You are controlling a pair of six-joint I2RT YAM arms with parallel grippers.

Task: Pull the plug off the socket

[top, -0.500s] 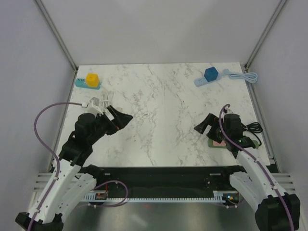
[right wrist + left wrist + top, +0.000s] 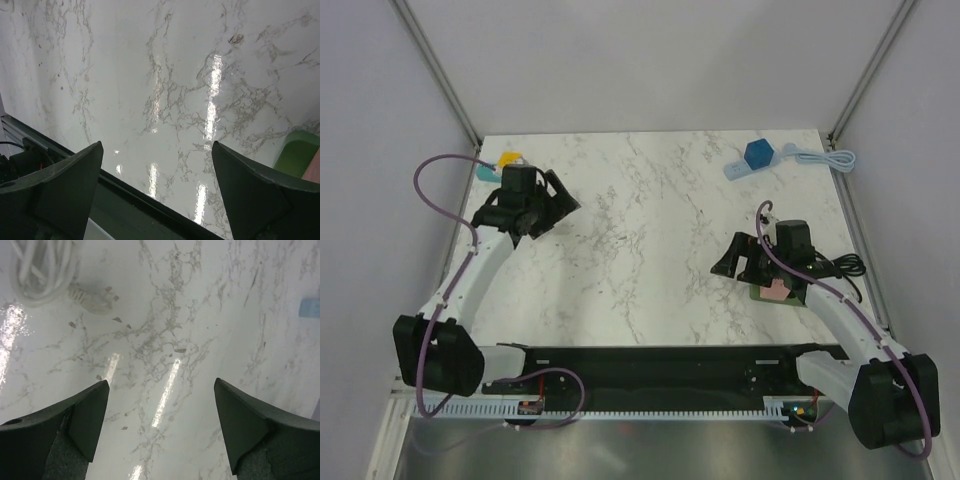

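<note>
A yellow plug [image 2: 509,158] sits in a teal socket [image 2: 486,172] at the far left, partly hidden behind my left arm. My left gripper [image 2: 556,206] hovers just right of it, open and empty, over bare marble [image 2: 160,382]. At the far right a blue plug [image 2: 757,154] stands on a light blue socket strip [image 2: 738,168]. My right gripper [image 2: 728,258] is open over the near right of the table, with nothing between its fingers [image 2: 157,145].
A coiled white cable [image 2: 826,158] trails from the blue strip; the left wrist view shows another white cable [image 2: 40,265] and its white pronged end [image 2: 93,301]. A green and pink block [image 2: 775,291] and a black cable [image 2: 846,266] lie under my right arm. Table front edge [image 2: 135,200].
My left arm has swung out to the far left, its gripper now beside the yellow plug. My right gripper has shifted slightly left.
</note>
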